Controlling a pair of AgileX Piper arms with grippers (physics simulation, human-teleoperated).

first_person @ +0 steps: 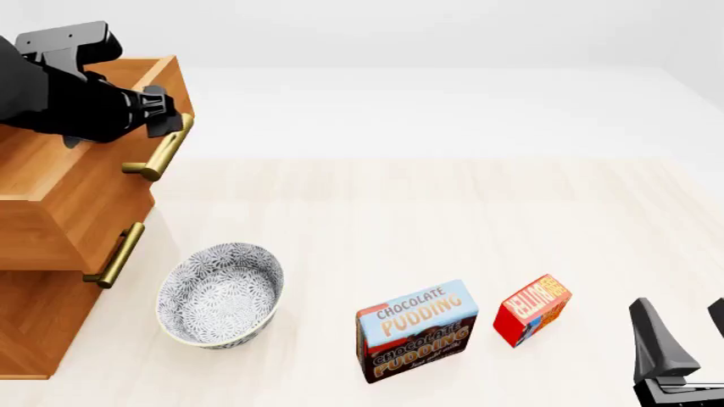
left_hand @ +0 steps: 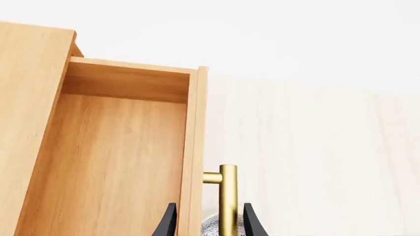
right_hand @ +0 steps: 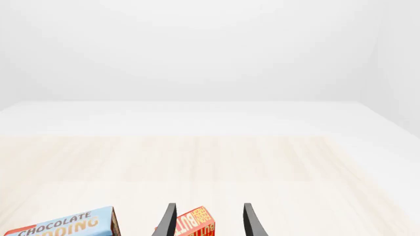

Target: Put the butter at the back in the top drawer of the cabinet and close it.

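The top drawer (first_person: 80, 182) stands pulled out of the cabinet (first_person: 34, 322), its inside bare. The left end effector (first_person: 169, 123) straddles the drawer front and brass handle (first_person: 158, 157), fingers spread. The butter (first_person: 531, 309), red with an orange end, lies right of the pudding box (first_person: 416, 331) on open worktop (first_person: 453, 212). The right end effector (first_person: 684, 339) hangs released near the butter. A patterned bowl (first_person: 220, 294) sits beside the cabinet.

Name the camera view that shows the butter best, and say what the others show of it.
The front view: the whole butter lies on the table, right of the pudding box. The right wrist view catches only its top between the right gripper's fingers. The left wrist view shows none of it.
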